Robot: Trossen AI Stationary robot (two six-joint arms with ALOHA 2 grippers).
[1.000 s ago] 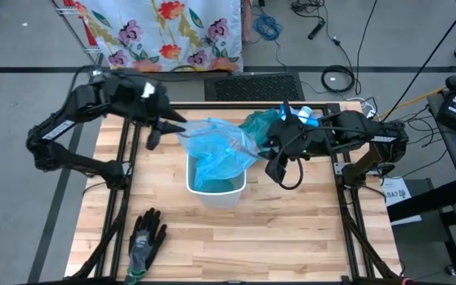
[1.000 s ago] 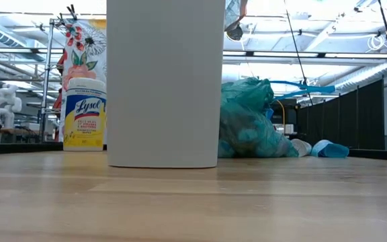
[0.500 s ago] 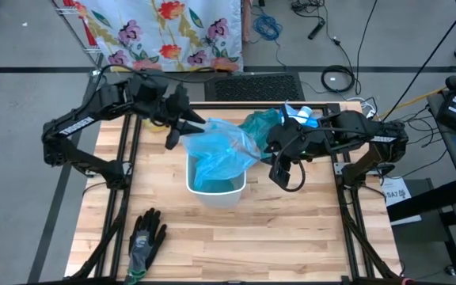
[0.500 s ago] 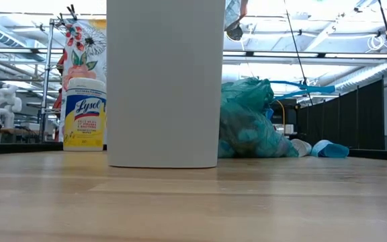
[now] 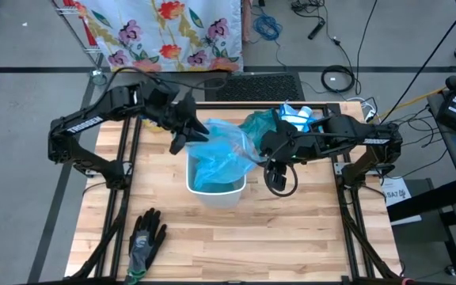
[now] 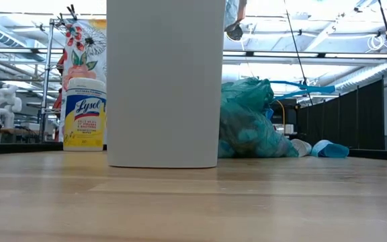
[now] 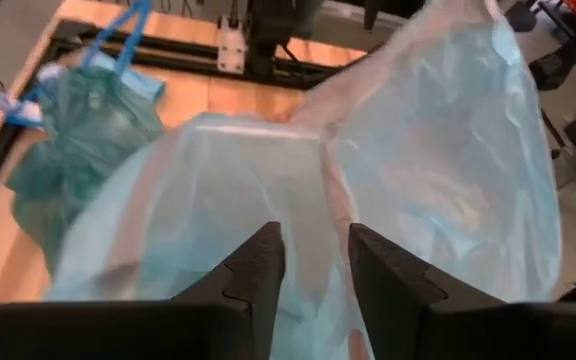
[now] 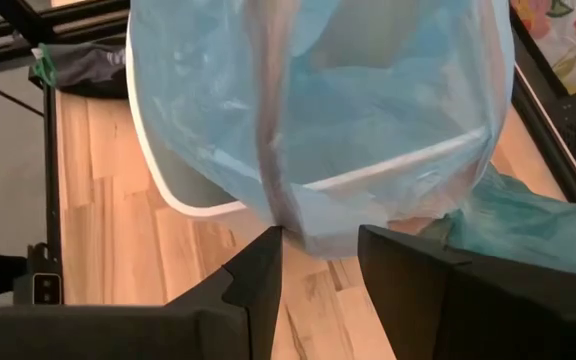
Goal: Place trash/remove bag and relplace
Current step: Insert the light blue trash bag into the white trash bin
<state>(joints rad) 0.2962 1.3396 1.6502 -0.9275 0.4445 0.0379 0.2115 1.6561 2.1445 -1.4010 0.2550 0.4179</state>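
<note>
A white bin (image 5: 216,188) (image 6: 165,81) stands mid-table with a fresh light-blue bag (image 5: 222,146) in it. The bag's upper part billows above the rim. My left gripper (image 5: 190,136) (image 7: 316,255) is open at the bag's far-left side, and a crease of film (image 7: 333,200) runs down toward its gap. My right gripper (image 5: 264,152) (image 8: 318,250) is open at the bag's right side, where film bulges over the bin's rim (image 8: 183,205). A full, tied teal bag (image 5: 260,123) (image 6: 250,124) rests on the table beyond the bin. No loose trash shows. My left gripper's fingers (image 7: 263,265) stand on either side of the bag's upper film, reaching in from the table's left. I cannot tell whether they touch it. My right gripper comes from the table's right. The bag's bulging film (image 8: 303,235) sags between its open fingers and lies against one fingertip (image 8: 268,245).
A black-and-grey glove (image 5: 145,237) lies near the table's near-left corner. A Lysol tub (image 6: 84,114) stands left of the bin in the low view. Small blue and white items (image 6: 324,148) lie right of the full bag. Bare wood stretches along the near side.
My left gripper has travelled toward the table's right and reached the fresh bag's far-left side, where its fingers now overlap the film. My right gripper has eased slightly toward the bin. The bag stays billowed above the rim.
</note>
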